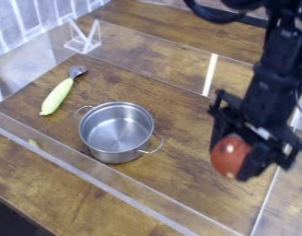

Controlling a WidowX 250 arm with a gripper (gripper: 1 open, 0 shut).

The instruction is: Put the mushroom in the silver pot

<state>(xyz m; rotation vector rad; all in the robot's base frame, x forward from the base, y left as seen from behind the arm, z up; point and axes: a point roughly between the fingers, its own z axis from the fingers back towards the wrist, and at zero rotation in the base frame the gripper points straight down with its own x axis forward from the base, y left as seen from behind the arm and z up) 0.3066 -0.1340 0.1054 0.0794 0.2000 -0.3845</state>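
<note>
The mushroom [230, 156], with its reddish-brown cap, hangs above the wooden table at the right, held between the black fingers of my gripper [239, 155]. The gripper is shut on it and lifted clear of the table. The silver pot [117, 131] stands upright and empty left of centre, with its two loop handles showing. The mushroom is well to the right of the pot, apart from it. The dark arm comes down from the top right.
A utensil with a yellow-green handle lies at the left beyond the pot. A clear stand [82, 38] sits at the back left. A transparent rim [141, 196] edges the wooden table [166, 64].
</note>
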